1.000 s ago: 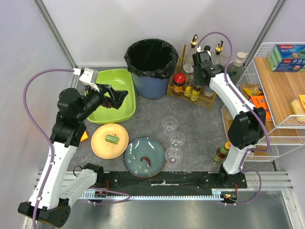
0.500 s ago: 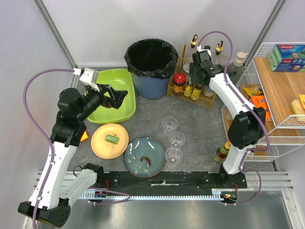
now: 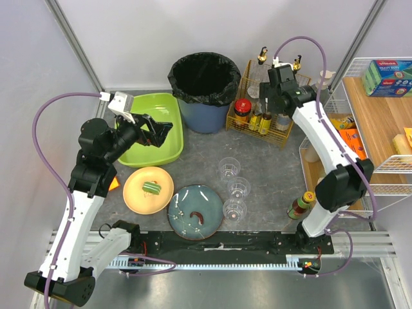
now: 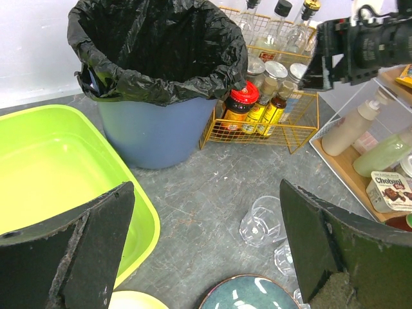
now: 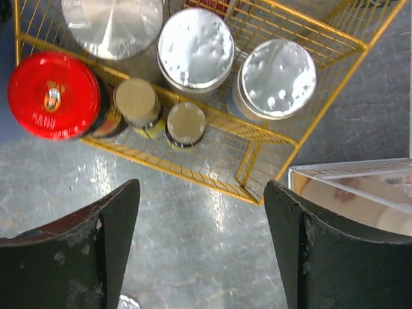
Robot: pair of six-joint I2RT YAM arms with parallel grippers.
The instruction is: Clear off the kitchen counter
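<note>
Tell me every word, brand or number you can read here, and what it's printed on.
"Chob": the opening letters on the small white tub; the rest of the word is unclear.
The green box at the far right has a red brand patch, too blurred to read.
The red lid in the yellow basket carries print too small to read.
Nothing else is legible.

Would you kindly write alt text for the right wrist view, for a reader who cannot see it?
Looking straight down, the right end effector hangs open and empty above the kitchen counter, beside a yellow wire basket. The basket holds a red-lidded jar, three silver-lidded jars and two small capped bottles.
</note>
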